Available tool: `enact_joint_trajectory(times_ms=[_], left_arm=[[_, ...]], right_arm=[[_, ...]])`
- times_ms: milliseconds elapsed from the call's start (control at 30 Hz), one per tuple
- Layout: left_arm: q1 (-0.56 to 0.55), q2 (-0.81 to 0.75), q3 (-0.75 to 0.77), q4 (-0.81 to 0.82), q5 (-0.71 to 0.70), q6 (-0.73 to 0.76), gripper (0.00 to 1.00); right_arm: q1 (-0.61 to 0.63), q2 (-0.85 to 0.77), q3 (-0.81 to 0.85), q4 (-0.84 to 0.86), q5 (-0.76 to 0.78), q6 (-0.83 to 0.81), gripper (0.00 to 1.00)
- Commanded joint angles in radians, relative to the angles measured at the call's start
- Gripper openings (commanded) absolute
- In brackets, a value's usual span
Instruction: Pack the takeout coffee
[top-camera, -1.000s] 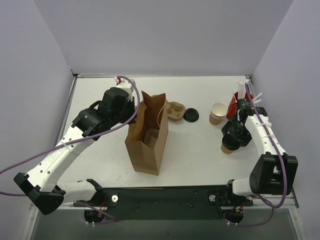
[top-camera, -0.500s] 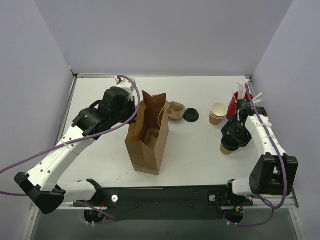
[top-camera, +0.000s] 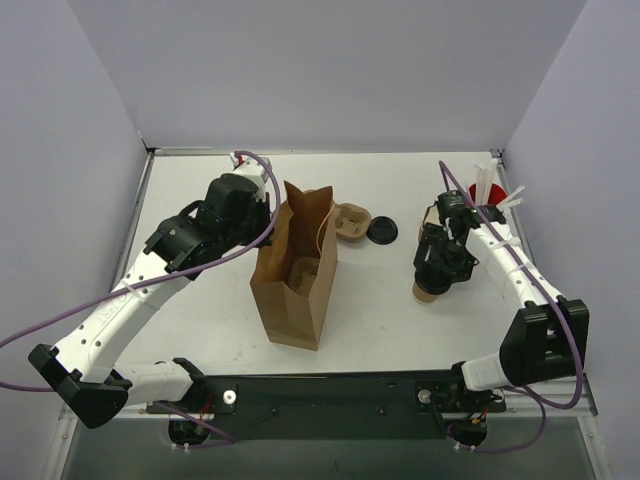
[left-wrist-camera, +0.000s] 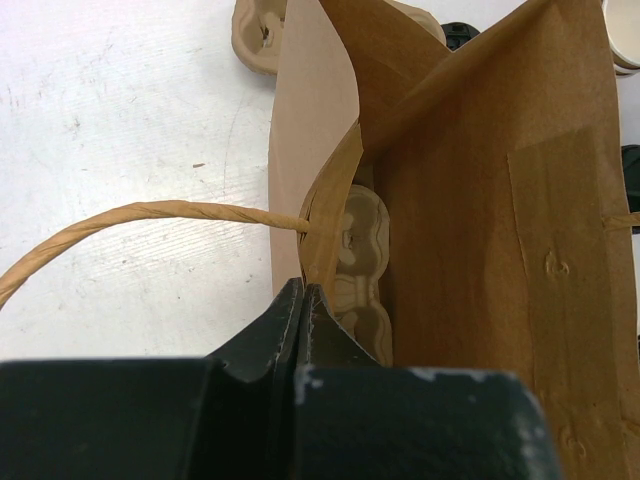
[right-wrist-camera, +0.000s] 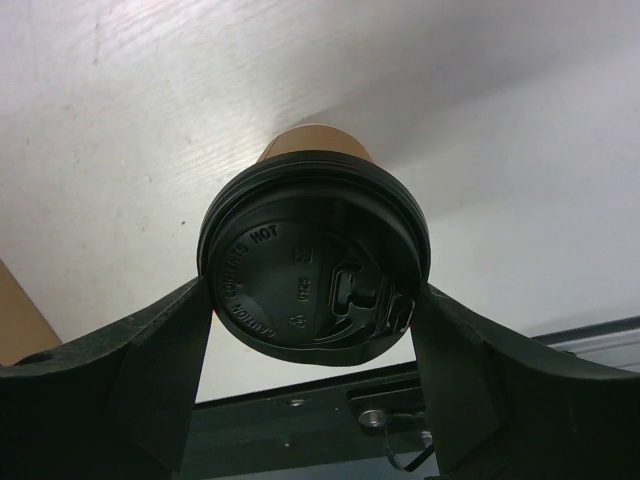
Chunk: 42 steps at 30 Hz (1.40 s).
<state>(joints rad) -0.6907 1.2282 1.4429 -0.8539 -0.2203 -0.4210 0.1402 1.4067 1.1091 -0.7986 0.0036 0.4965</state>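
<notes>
With the right pincer (right-wrist-camera: 312, 298) clasping the takeout coffee (right-wrist-camera: 313, 255) by its lid, right of the paper bag (top-camera: 290, 312), it should travel level over the bag mouth, which the left pincer (left-wrist-camera: 303, 300), pinched shut on the rim, holds open.

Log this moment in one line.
left end effector: shut on paper bag | right end effector: shut on takeout coffee | coffee: outside bag

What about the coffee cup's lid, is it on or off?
On. In the right wrist view the black lid sits snug over the brown cup rim, with the right gripper pinching it from both sides.
</notes>
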Motion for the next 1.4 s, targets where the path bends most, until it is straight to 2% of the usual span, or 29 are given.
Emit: enact_joint_trajectory(times_ms=[0,167,333,700,1000,1100,1167,1367], left_arm=[[0.005,-0.001,0.031,0.026,0.002,0.008,0.0],[0.005,-0.004,0.028,0.024,0.001,0.01,0.0],[0.005,-0.006,0.03,0.026,-0.001,0.01,0.0],[0.005,-0.001,0.036,0.027,0.002,0.013,0.0],[0.007,0.001,0.036,0.027,0.002,0.011,0.0],[0.005,0.001,0.04,0.023,-0.002,0.016,0.0],[0.005,0.001,0.04,0.021,-0.005,0.018,0.0],[0.005,0.001,0.039,0.026,-0.002,0.014,0.0]], right_arm=[[0.056,0.024,0.017,0.01,-0.057,-0.114,0.69],[0.136,0.032,0.012,0.039,-0.054,-0.213,0.72],[0.153,0.031,0.006,0.045,-0.039,-0.266,0.78],[0.19,0.051,0.038,0.009,-0.019,-0.253,0.83],[0.188,0.081,0.184,-0.12,0.07,-0.021,0.84],[0.19,0.118,0.242,-0.215,0.12,0.081,0.84],[0.19,0.115,0.25,-0.243,0.121,0.132,0.84],[0.187,0.048,0.181,-0.261,0.139,0.456,0.85]])
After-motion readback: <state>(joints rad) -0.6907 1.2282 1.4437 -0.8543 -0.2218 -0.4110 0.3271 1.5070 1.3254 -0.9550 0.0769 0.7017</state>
